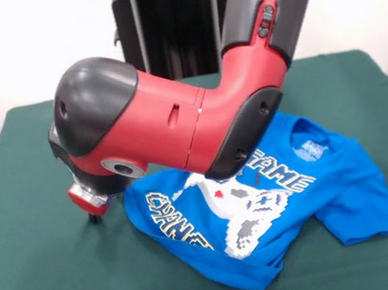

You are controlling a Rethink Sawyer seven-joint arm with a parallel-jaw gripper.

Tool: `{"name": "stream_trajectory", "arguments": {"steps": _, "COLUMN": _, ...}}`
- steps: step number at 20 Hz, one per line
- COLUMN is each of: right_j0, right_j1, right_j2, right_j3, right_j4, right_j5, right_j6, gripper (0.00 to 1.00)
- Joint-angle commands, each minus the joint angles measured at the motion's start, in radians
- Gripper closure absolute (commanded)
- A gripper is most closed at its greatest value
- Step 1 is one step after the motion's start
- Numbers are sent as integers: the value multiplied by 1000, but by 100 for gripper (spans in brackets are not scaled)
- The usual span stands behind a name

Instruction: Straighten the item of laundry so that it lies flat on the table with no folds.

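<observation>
**A:** Eyes on the small bright blue short-sleeved T-shirt (265,215), white pixel-art controller print face up, yellow-outlined lettering partly readable. It sits a little toward four o'clock of the middle of the large dark green felt-topped table (47,289), collar pointing to about two o'clock.

**B:** Flat yet?

**A:** Not by my reading. The hem end at eight o'clock looks bunched and curled under, so the second word of the print is cut short. One sleeve at four o'clock is spread out, but there is a crease where it meets the body. The other sleeve I cannot find; the arm covers the shirt's upper edge.

**B:** So partway?

**A:** I'd call it roughly half done. The chest is open and legible; the lower edge and the hidden side are left to pull out.

**B:** And the robot?

**A:** The big red and black arm (196,115) comes down from twelve o'clock and sweeps across to nine o'clock. Its gripper (94,218) is low over the cloth-covered tabletop, just beside the shirt's nine o'clock edge, apart from the fabric as far as I can see.

**B:** Clenched or released?

**A:** Cannot tell. Only a dark tip shows beneath the red wrist block, and nothing blue appears caught in it.

**B:** Next call?

**A:** My guess: that curled edge needs dragging outward toward eight o'clock.
</observation>
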Motion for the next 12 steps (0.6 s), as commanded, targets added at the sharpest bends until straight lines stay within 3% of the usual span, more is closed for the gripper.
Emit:
{"name": "stream_trajectory", "arguments": {"steps": 1, "right_j0": 10, "right_j1": 40, "right_j2": 78, "right_j3": -18, "right_j4": 34, "right_j5": 9, "right_j6": -108, "gripper": 0}}
{"name": "stream_trajectory", "arguments": {"steps": 5, "right_j0": 12, "right_j1": 24, "right_j2": 97, "right_j3": -7, "right_j4": 54, "right_j5": 22, "right_j6": -123, "gripper": 0}}
{"name": "stream_trajectory", "arguments": {"steps": 12, "right_j0": 44, "right_j1": -133, "right_j2": 140, "right_j3": 63, "right_j4": 108, "right_j5": -77, "right_j6": -200, "gripper": 0}}
